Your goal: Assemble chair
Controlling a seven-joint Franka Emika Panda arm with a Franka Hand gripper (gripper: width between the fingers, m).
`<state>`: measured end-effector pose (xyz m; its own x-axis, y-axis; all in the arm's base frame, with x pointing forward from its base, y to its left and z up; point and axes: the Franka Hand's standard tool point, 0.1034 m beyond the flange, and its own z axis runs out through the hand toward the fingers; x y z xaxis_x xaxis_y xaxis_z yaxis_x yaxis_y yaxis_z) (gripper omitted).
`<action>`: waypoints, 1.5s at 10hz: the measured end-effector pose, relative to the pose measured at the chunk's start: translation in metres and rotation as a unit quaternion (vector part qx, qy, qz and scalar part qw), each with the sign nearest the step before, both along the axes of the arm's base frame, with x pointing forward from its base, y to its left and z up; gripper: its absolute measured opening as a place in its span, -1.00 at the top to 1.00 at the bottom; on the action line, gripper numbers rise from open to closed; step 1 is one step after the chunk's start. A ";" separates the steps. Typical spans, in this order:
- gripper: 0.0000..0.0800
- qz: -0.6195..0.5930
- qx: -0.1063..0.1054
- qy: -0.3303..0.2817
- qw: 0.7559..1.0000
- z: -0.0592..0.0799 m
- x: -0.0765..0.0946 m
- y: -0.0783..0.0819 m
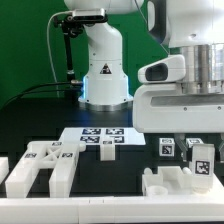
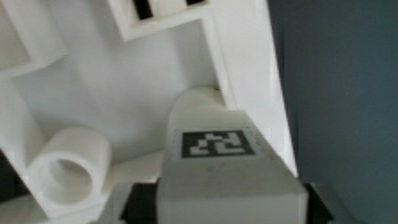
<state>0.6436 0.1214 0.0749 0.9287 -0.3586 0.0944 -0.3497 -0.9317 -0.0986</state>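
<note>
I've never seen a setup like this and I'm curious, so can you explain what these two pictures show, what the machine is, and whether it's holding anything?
The big white machine is a robot arm bolted to a dark table. One picture comes from a camera standing off to the side; the other from a camera on the arm's wrist, looking down past its gripper.

On the table lie chunky white chair parts with small black-and-white square tags: a forked piece at the exterior view's left and another piece under the gripper. The flat sheet of tags is the marker board, not furniture.

The wrist picture shows a tagged white part between the fingers; it is gripped.
</note>
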 end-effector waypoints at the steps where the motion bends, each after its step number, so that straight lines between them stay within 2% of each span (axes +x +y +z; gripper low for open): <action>1: 0.29 -0.029 0.004 0.002 1.000 -0.001 0.000 0.000; 3: 0.28 -0.185 0.018 0.007 0.983 -0.001 0.002 0.000; 4: 0.28 -0.276 0.031 0.009 0.961 -0.001 0.002 0.000; 5: 0.28 -0.356 0.044 0.011 0.934 -0.001 0.002 0.000; 7: 0.28 -0.519 0.101 0.007 0.849 -0.003 0.001 0.000; 8: 0.28 -0.532 0.108 0.005 0.840 -0.002 0.000 0.000; 9: 0.28 -0.529 0.107 0.005 0.842 -0.002 0.000 0.000; 11: -0.33 -0.513 0.103 0.004 0.852 -0.003 0.000 0.000; 12: -0.54 -0.422 0.082 0.012 0.903 -0.001 0.000 0.000; 13: -0.60 -0.313 0.067 0.001 0.947 0.002 0.006 -0.003; 14: -0.60 -0.223 0.050 0.004 0.974 0.001 0.004 -0.004; 15: -0.62 -0.157 0.039 0.010 0.987 0.000 0.000 -0.002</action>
